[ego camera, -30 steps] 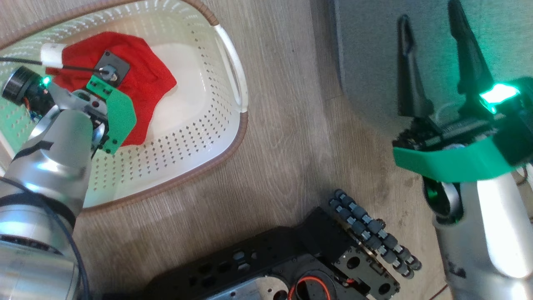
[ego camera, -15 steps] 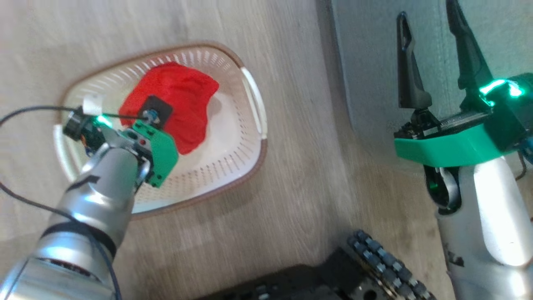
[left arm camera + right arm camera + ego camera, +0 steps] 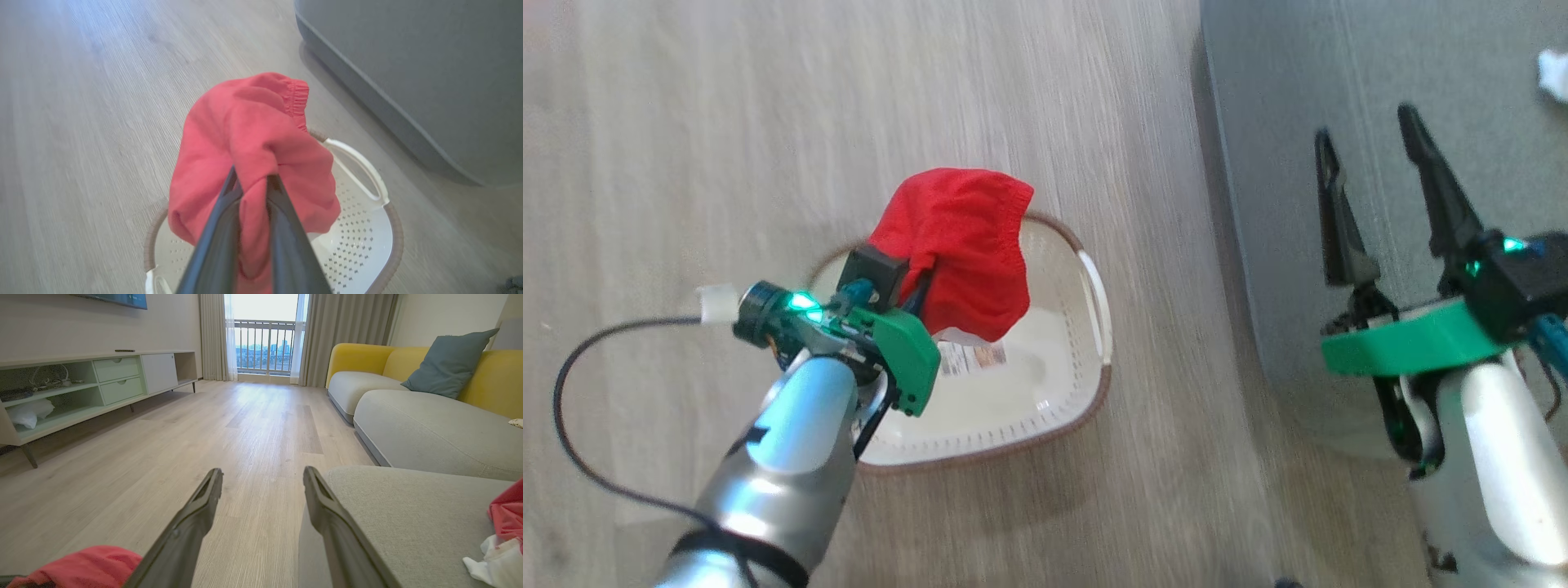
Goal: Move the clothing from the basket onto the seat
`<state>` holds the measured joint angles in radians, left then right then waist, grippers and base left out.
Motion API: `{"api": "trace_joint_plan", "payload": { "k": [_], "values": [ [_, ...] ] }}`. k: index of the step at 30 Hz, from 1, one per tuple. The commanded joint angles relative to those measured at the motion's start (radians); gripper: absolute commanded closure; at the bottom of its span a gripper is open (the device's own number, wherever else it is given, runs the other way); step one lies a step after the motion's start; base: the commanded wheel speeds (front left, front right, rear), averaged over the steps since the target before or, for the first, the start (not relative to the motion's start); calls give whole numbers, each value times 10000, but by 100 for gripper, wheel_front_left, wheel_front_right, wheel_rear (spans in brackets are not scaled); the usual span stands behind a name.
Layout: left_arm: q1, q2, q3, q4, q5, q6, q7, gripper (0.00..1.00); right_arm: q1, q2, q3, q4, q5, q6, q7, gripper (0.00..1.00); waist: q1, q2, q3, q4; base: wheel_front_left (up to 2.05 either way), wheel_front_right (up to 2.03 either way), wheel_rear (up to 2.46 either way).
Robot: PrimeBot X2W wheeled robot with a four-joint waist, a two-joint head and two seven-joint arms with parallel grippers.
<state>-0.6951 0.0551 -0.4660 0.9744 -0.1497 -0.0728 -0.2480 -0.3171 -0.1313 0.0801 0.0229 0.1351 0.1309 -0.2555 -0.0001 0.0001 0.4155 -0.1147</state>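
While left hand [image 3: 253, 179] pinches clothing [image 3: 245, 122] above basket [image 3: 361, 230], right hand [image 3: 1364, 126] gapes

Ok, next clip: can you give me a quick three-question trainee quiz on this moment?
1. True or false: the right gripper is shut on the garment.
2. Where is the garment? A: lying flat in the basket. B: held over the basket by the left gripper. C: draped on the right gripper.
3. Fill in: in the head view, the seat lies to the basket's ___.

Key: 1 false, the right gripper is open and empty. 2 B. 3 right.
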Motion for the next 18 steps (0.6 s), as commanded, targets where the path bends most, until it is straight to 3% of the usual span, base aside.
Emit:
{"api": "trace_joint_plan", "payload": {
  "k": [1, 11, 18],
  "values": [
    [202, 160, 420, -601, -77, 116, -135, 100, 309, -101, 122, -204, 83, -2, -63, 0, 1, -1, -1069, 578, 0, 0, 0],
    [2357, 361, 1853, -4224, -195, 354, -136, 100, 990, -225, 212, 72, 339, -2, -63, 0, 1, -1, -2675, 744, 0, 0, 0],
    [3440, 266, 2414, -5454, -20, 389, -137, 100, 1526, -246, 170, 100, 439, -2, -63, 0, 1, -1, -3352, 870, 0, 0, 0]
  ]
}}
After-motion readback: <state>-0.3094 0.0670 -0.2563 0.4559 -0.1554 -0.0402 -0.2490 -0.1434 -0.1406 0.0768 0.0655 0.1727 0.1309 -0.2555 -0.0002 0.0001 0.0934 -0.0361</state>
